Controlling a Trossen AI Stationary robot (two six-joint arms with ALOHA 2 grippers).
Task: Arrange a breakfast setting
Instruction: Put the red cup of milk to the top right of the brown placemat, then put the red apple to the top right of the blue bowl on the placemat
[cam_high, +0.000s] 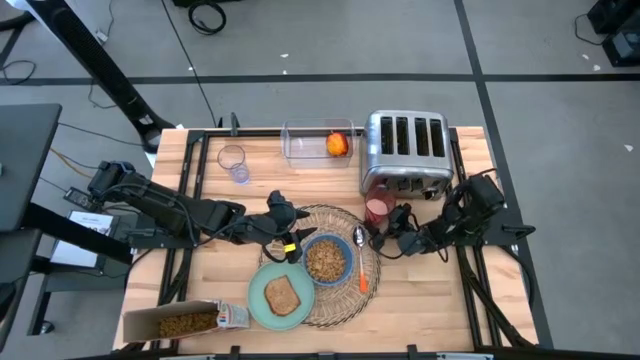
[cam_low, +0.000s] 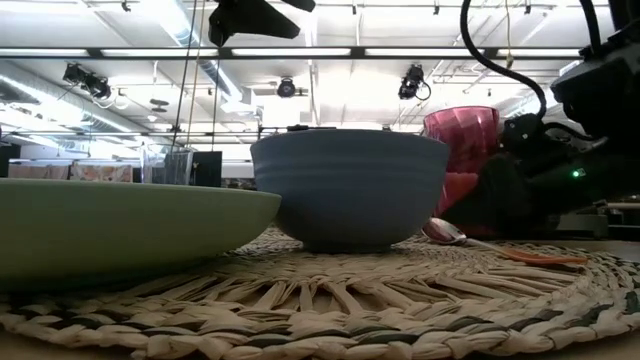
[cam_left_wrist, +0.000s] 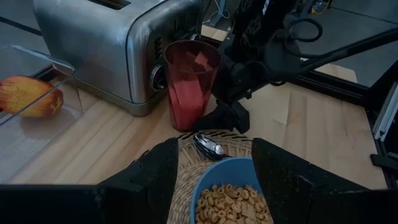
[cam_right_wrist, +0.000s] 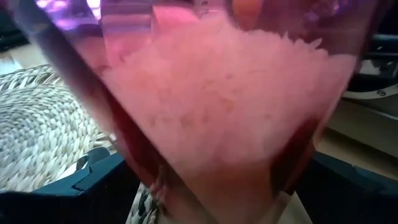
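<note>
R gripper (cam_high: 385, 238) closed on cup (cam_high: 378, 209), upright at mat (cam_high: 372, 268) edge by toaster (cam_high: 405, 150). L gripper (cam_high: 293, 243) open over bowl (cam_high: 326, 260). Risk: cup tips on mat rim at release, or knocks spoon (cam_high: 361, 262).

A light wooden worktop (cam_high: 430, 290) stands on a grey floor (cam_high: 330, 40) crossed by dark tape lines and loose black cables (cam_high: 207, 15). Beyond it, long strip lights (cam_low: 300, 52) run beneath an open industrial ceiling.

Toaster (cam_high: 406, 152) blocks above the red cup (cam_high: 379, 209); bare table (cam_high: 430, 300) lies open at the frame's lower right.
</note>
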